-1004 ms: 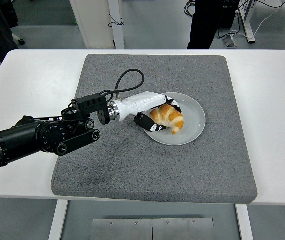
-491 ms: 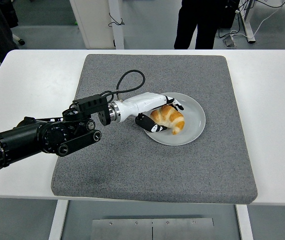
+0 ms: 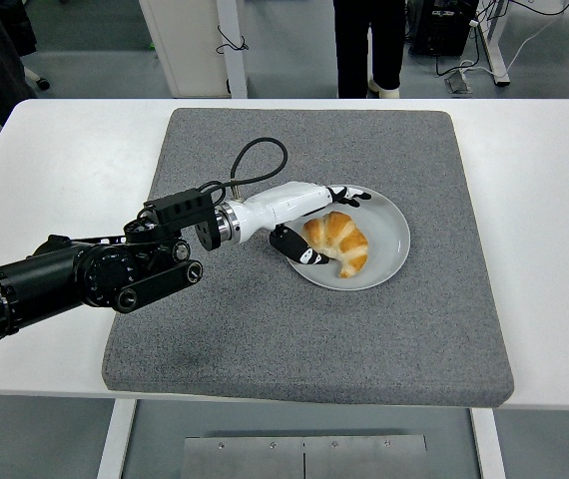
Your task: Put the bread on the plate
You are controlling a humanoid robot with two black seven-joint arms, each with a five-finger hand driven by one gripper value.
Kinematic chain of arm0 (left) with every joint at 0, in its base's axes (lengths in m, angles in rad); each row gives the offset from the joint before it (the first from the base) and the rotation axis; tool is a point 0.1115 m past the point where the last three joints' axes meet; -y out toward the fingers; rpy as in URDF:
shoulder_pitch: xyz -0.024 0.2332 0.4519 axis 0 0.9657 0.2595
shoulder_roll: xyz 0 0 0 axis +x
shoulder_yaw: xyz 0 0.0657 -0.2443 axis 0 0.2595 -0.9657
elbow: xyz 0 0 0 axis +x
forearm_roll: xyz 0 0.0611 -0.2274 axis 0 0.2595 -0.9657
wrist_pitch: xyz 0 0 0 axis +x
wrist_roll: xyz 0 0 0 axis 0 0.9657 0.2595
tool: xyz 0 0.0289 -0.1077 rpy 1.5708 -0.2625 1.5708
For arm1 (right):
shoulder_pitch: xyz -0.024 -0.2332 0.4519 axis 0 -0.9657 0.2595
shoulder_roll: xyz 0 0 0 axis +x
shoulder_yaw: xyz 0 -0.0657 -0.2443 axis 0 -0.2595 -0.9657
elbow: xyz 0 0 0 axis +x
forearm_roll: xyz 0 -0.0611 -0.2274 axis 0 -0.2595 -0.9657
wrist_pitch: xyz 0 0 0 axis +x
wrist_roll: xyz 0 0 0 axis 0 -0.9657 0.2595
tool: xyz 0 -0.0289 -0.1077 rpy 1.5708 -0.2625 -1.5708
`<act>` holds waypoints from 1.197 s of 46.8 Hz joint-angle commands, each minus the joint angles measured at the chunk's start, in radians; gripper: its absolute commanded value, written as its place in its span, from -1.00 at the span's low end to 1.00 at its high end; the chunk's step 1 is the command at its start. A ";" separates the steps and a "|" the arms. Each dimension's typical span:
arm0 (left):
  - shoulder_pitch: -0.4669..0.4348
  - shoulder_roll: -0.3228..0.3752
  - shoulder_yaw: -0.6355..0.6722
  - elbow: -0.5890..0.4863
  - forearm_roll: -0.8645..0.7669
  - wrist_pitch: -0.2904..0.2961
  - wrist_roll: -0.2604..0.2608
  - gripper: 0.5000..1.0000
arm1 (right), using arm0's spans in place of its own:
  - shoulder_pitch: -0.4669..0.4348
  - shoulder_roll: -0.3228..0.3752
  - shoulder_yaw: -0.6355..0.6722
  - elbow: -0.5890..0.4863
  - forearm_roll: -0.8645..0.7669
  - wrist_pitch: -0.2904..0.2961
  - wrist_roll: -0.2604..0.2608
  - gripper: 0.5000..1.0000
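Pretty standard lab setup here. The white surface point(image 3: 55, 160) fills most of the view, with a big grey felt-like mat point(image 3: 304, 329) lying square on it, slightly fuzzy at the edges. Under the near edge there's a metal plate point(image 3: 304, 456) with a few screws, plus white legs point(image 3: 117, 439) on either side. Behind it the floor point(image 3: 95, 50) is a dull grey-green. A white cabinet or post point(image 3: 190, 40) stands at the far side with a black cable point(image 3: 231, 42) dangling off it. Someone in dark trousers point(image 3: 367, 45) stands just past the far edge, light shoes showing. More cables point(image 3: 524, 40) trail across the floor at top right near another desk frame point(image 3: 492, 45). Lighting is flat and even.
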 commanded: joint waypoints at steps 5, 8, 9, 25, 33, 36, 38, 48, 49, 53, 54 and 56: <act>-0.002 0.002 -0.011 -0.002 -0.009 -0.001 -0.006 0.66 | 0.000 0.000 0.000 0.000 0.000 -0.001 0.000 1.00; -0.003 0.005 -0.017 -0.003 -0.024 -0.003 -0.009 0.68 | 0.000 0.000 0.000 0.000 0.000 0.001 -0.001 1.00; -0.003 0.006 -0.018 -0.005 -0.035 -0.003 -0.011 0.68 | 0.000 0.000 0.000 0.000 0.000 -0.001 0.000 1.00; -0.012 0.020 -0.156 -0.012 -0.335 -0.049 -0.025 0.73 | 0.000 0.000 0.000 0.000 0.000 0.001 0.000 1.00; -0.009 0.055 -0.253 -0.011 -0.501 -0.056 -0.012 0.73 | 0.000 0.000 0.000 0.000 0.000 0.001 -0.001 1.00; -0.006 0.065 -0.282 -0.011 -0.581 -0.056 -0.002 0.74 | 0.000 0.000 0.000 0.000 0.000 0.001 0.000 1.00; -0.005 0.074 -0.296 -0.009 -0.627 -0.056 0.006 0.74 | 0.000 0.000 0.000 0.000 0.000 -0.001 0.000 1.00; 0.026 0.143 -0.351 -0.002 -0.789 -0.049 0.000 0.83 | 0.000 0.000 0.000 0.000 0.000 -0.001 0.000 1.00; 0.031 0.144 -0.357 0.000 -0.799 -0.049 0.000 0.84 | 0.000 0.000 0.000 0.000 0.000 0.001 0.000 1.00; 0.043 0.157 -0.396 0.014 -0.809 -0.047 0.000 0.85 | 0.000 0.000 0.000 0.000 0.000 0.001 0.000 1.00; 0.047 0.160 -0.408 0.020 -0.811 -0.047 0.000 0.85 | 0.000 0.000 -0.002 0.000 0.000 -0.001 0.000 1.00; 0.058 0.163 -0.437 0.032 -0.812 -0.049 0.002 0.85 | 0.000 0.000 0.000 0.000 0.000 0.001 0.000 1.00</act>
